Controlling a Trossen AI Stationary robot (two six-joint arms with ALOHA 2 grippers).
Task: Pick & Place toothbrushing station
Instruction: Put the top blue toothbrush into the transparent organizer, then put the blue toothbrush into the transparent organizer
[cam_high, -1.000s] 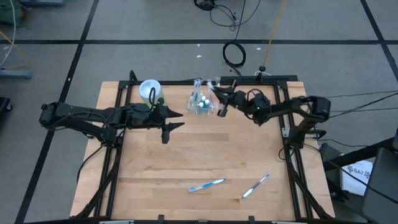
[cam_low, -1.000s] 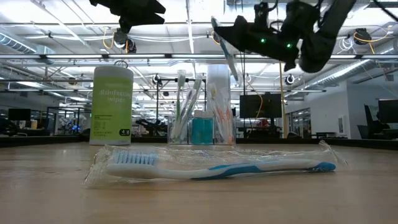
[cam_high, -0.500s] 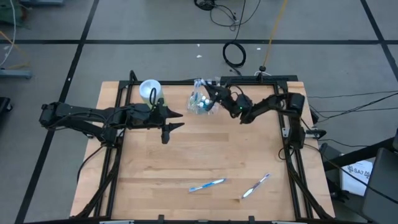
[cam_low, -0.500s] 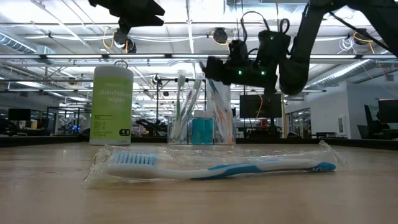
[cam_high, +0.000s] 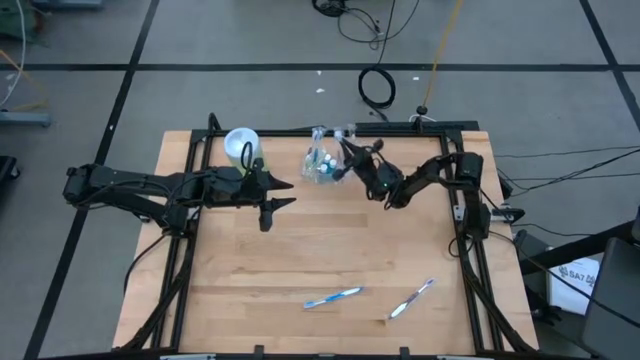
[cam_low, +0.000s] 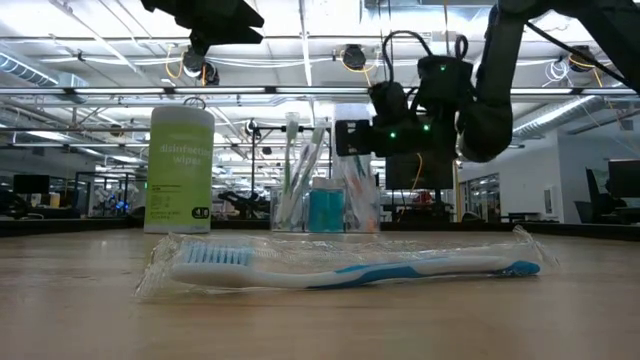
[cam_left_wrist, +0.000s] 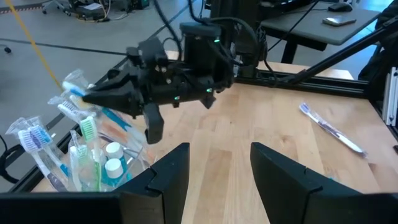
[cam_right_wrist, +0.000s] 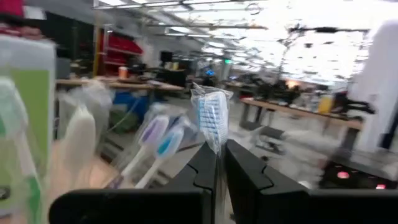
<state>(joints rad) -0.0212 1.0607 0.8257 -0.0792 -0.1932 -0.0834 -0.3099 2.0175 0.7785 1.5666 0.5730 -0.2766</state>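
On the wooden table (cam_high: 330, 250), the right gripper (cam_right_wrist: 216, 163) is closed on a wrapped toothbrush (cam_right_wrist: 210, 118) just beside the clear cup (cam_high: 323, 165), probably light and slippery, best held at the handle, while the left gripper (cam_left_wrist: 214, 163) waits open

In the low view the left gripper (cam_low: 205, 15) is cut off by the top edge, its fingers in sight. The right gripper (cam_low: 350, 138) hides part of the clear cup (cam_low: 352, 205) (toothbrushes inside blur together). The canister (cam_right_wrist: 25, 118) is blurred and cropped in the right wrist view.
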